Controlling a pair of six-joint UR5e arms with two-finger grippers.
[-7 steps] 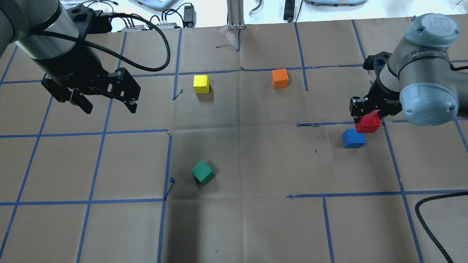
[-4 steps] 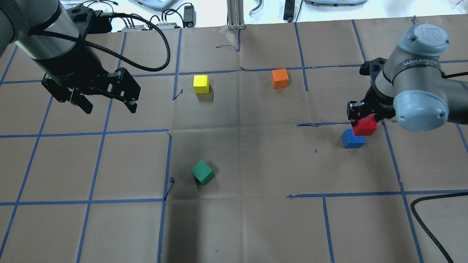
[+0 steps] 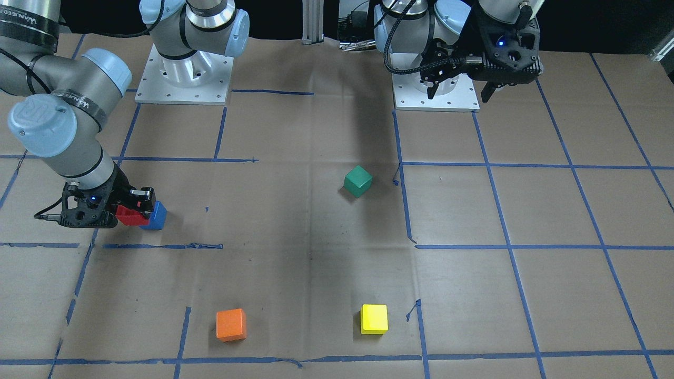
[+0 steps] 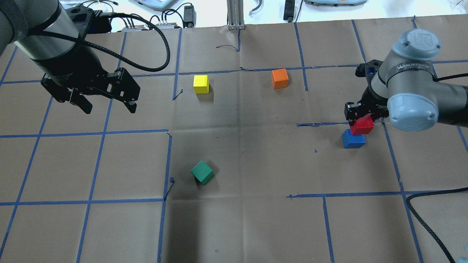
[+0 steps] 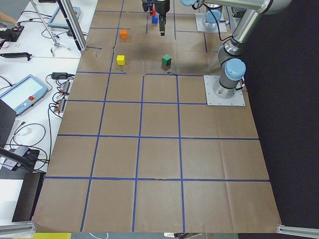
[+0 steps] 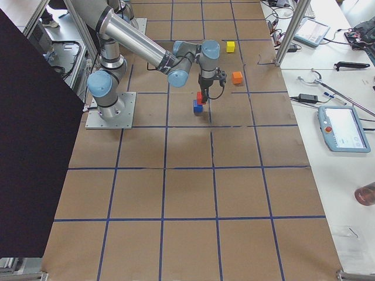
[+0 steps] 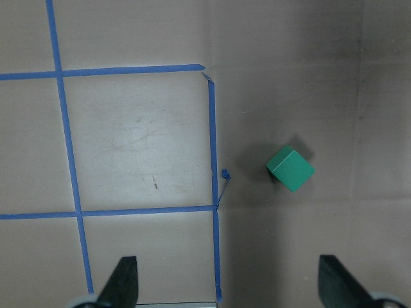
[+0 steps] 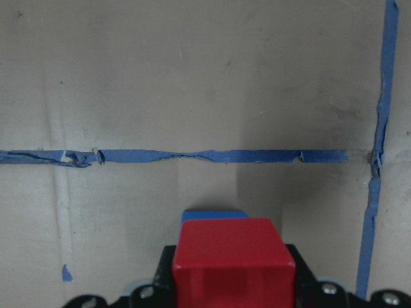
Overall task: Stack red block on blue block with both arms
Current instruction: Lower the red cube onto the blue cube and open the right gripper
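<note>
My right gripper [image 4: 360, 118] is shut on the red block [image 4: 362, 125] and holds it just above the blue block [image 4: 353, 140], which sits on the brown paper at the right. In the front-facing view the red block [image 3: 130, 215] covers part of the blue block [image 3: 157, 216]. In the right wrist view the red block [image 8: 231, 263] sits between the jaws, with a strip of the blue block [image 8: 213, 215] showing beyond it. My left gripper [image 4: 106, 102] is open and empty, held high over the far left; its fingertips [image 7: 122, 282] show in the left wrist view.
A green cube [image 4: 202, 172] lies tilted near the middle, also in the left wrist view [image 7: 290, 168]. A yellow cube [image 4: 201, 84] and an orange cube [image 4: 280, 78] sit toward the far side. A black cable [image 4: 424, 219] loops at the lower right.
My right gripper has moved the red block left and toward the blue block, now overlapping it more. The left arm has not moved.
</note>
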